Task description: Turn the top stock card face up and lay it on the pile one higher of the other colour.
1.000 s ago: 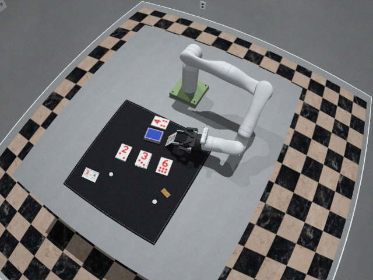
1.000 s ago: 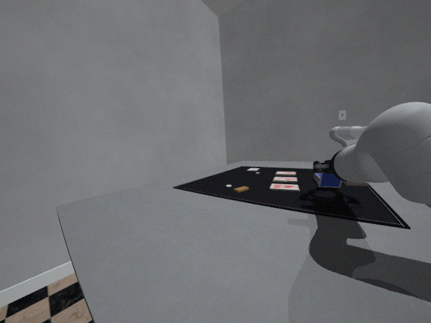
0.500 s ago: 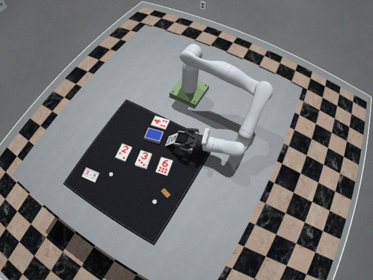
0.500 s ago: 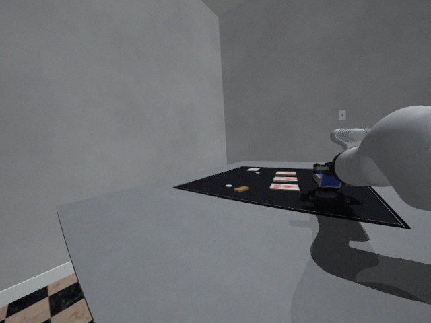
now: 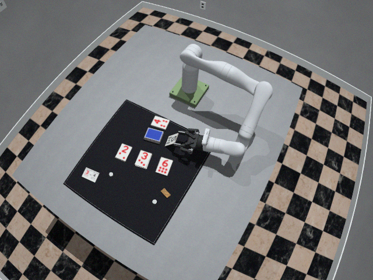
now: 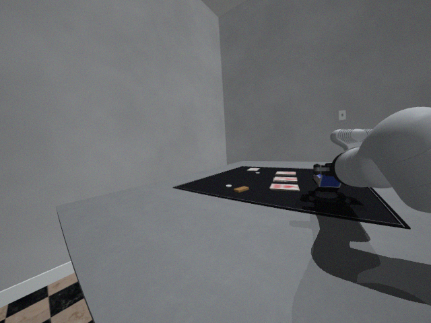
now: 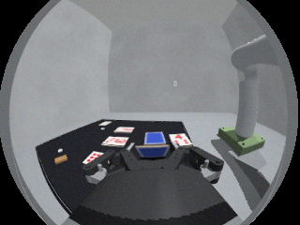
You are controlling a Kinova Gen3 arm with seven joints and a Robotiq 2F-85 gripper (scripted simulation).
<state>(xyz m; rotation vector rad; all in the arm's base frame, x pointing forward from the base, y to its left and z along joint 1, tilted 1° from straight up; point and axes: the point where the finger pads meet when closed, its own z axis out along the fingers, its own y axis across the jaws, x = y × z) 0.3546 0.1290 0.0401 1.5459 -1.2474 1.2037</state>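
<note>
One black mat (image 5: 129, 210) (image 6: 257, 196) (image 7: 61, 183), its arm-side edge beside your gripper (image 5: 178, 139) (image 6: 322, 169) (image 7: 154, 154), jaws well spread, their grasp on the card impossible to tell. One red-six pile (image 5: 164, 166) (image 6: 284, 187) (image 7: 94, 157), nearer that mat's right edge from the top; one black-five card (image 5: 172, 139) (image 6: 328, 181) (image 7: 152, 150), tilted before the fingers, turning seemingly in hand: secure it, level it, then carry it to the six.

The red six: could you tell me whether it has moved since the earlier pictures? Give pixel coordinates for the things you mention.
No, in the top view the red six (image 5: 164, 166) (image 6: 284, 187) (image 7: 94, 157) keeps its place on the black mat (image 5: 120, 207) (image 6: 209, 183) (image 7: 75, 183).
</note>
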